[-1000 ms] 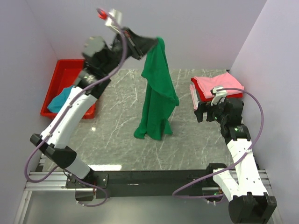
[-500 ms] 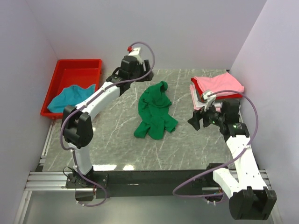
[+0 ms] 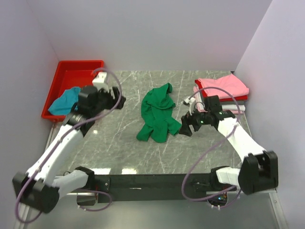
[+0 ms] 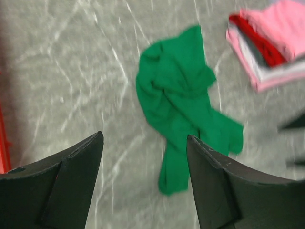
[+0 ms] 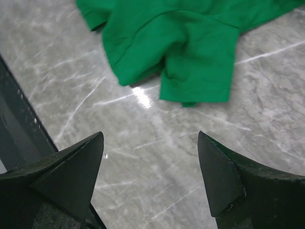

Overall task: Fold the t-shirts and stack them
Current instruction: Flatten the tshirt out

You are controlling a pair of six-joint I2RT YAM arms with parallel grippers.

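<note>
A bright green t-shirt (image 3: 157,114) lies crumpled in a long heap on the middle of the marble table, held by neither gripper. My left gripper (image 3: 117,99) hovers to its left, open and empty; its wrist view shows the green t-shirt (image 4: 183,105) ahead, beyond the left gripper (image 4: 144,136). My right gripper (image 3: 187,125) stands open just right of the shirt's lower end. Through the right gripper (image 5: 150,133) I see bare table, with the green t-shirt (image 5: 181,33) a little beyond. Folded pink, red and whitish t-shirts (image 3: 223,88) are stacked at the back right. A teal-blue t-shirt (image 3: 64,101) lies in the tray.
A red plastic tray (image 3: 78,69) sits at the back left against the wall. Light walls close in the table on three sides. A black rail (image 3: 152,181) with the arm bases runs along the near edge.
My left gripper opened and let go of the green t-shirt, which dropped from hanging into a heap. The left arm swung down and to the left. The right arm moved left towards the shirt.
</note>
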